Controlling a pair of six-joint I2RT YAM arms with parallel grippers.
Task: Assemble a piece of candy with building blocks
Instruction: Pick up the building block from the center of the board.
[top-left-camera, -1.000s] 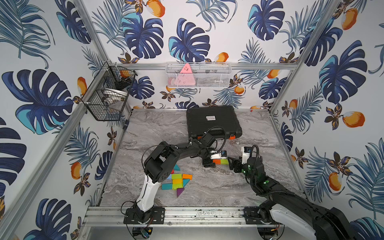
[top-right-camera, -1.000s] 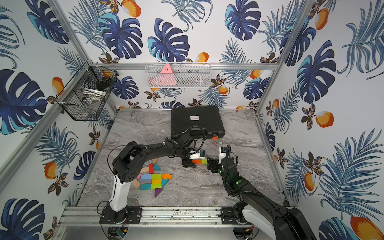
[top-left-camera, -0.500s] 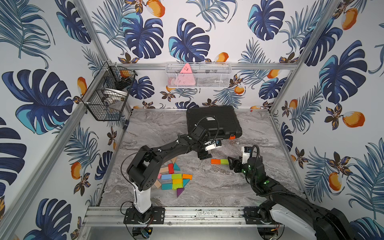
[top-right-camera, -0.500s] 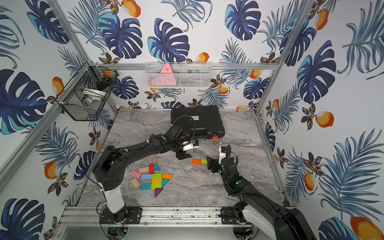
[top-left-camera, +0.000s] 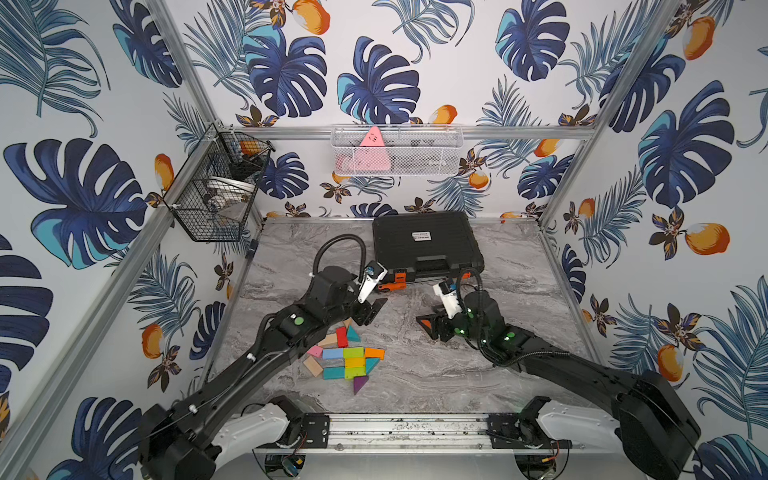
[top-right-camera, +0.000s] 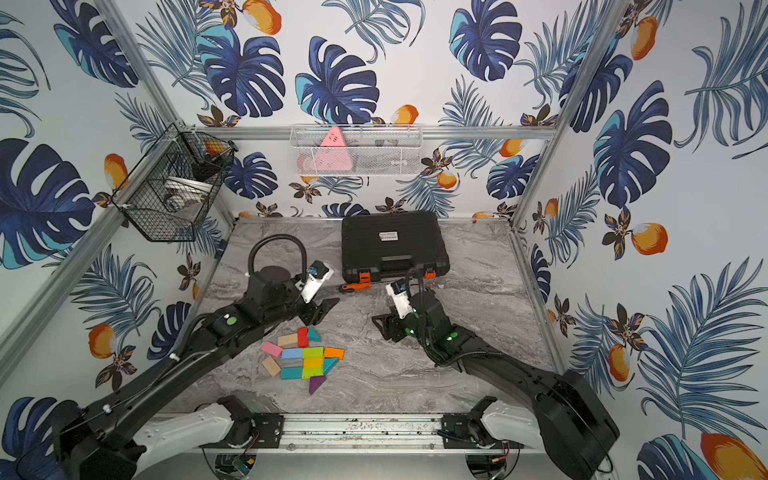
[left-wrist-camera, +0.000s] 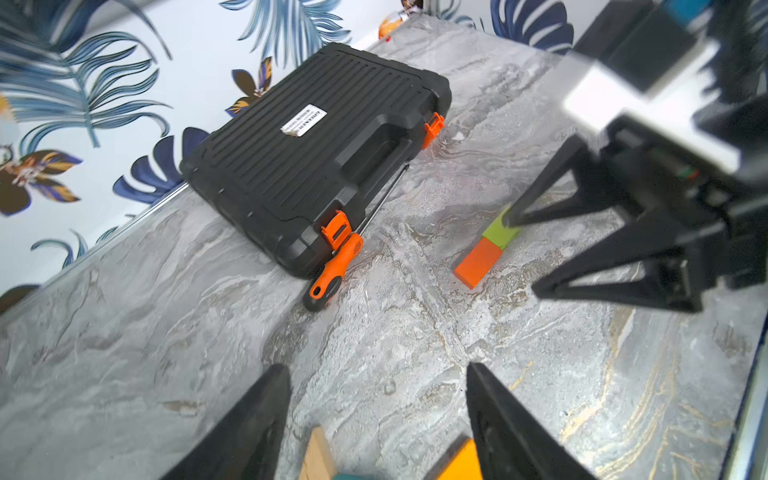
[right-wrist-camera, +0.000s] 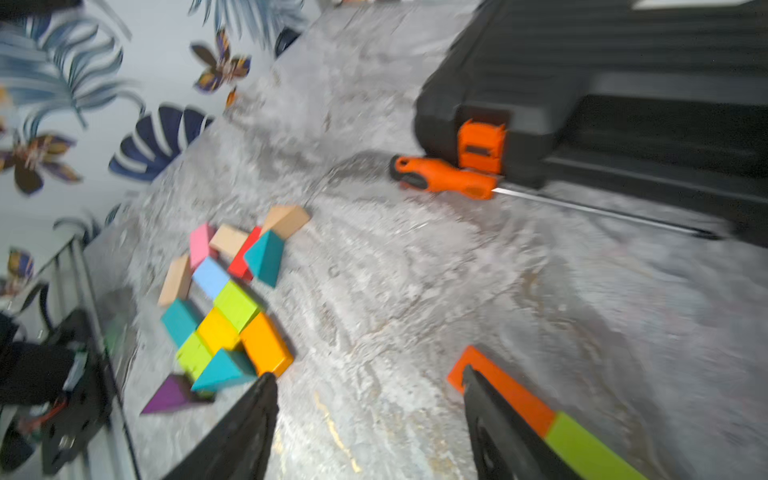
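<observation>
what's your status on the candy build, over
Left gripper open, empty, beside block cluster. Right gripper open, at orange block and green block, end to end, apart from cluster. Screwdriver beside tool case, not in the way.

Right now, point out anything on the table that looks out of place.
A screwdriver lies loose against the closed black case. The orange and green blocks sit apart from the main cluster.
</observation>
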